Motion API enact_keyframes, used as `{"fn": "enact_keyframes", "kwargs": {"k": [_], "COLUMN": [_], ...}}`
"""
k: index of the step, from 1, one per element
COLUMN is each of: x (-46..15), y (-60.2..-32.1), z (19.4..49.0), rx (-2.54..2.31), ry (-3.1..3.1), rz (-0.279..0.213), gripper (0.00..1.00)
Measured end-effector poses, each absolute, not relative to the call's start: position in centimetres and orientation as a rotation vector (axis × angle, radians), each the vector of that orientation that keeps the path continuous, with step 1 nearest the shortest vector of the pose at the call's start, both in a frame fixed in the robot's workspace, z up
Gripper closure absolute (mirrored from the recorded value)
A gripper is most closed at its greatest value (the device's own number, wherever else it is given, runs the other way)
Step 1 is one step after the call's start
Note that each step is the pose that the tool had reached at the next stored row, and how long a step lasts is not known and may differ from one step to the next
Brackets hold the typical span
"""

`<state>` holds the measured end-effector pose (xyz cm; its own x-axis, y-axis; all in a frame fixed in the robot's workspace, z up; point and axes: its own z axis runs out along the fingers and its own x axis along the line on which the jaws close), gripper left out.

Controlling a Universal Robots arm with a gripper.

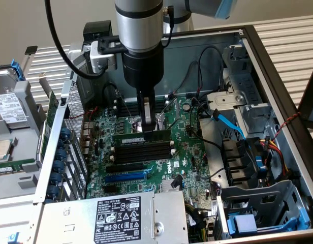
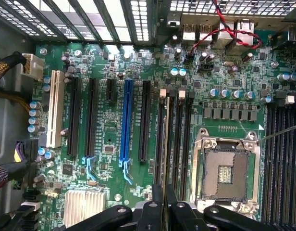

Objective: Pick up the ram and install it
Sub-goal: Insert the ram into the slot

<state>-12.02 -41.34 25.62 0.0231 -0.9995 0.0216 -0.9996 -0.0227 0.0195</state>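
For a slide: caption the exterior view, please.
Gripper holds the ram on edge at the black slots inside an open computer case.

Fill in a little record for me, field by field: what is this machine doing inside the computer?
Place: open computer case, motherboard exposed
Arm: robot arm extends down into the case
Jaws: shut on the ram
Ram: green stick on edge, lined up over the black memory slots
Seated in slot: cannot tell
Nearby: blue expansion slot, empty processor socket

Motherboard (image 1: 193, 146), probably Dell logo (image 1: 180, 162), PSU label (image 1: 118, 219) illegible
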Motion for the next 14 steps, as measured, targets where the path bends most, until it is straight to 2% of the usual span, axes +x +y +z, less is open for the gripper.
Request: {"fn": "enact_keyframes", "kwargs": {"k": [14], "x": [-11.98], "y": [-41.57], "z": [25.5], "rx": [2.23], "ry": [-2.17], "rz": [0.001], "gripper": [0.87]}}
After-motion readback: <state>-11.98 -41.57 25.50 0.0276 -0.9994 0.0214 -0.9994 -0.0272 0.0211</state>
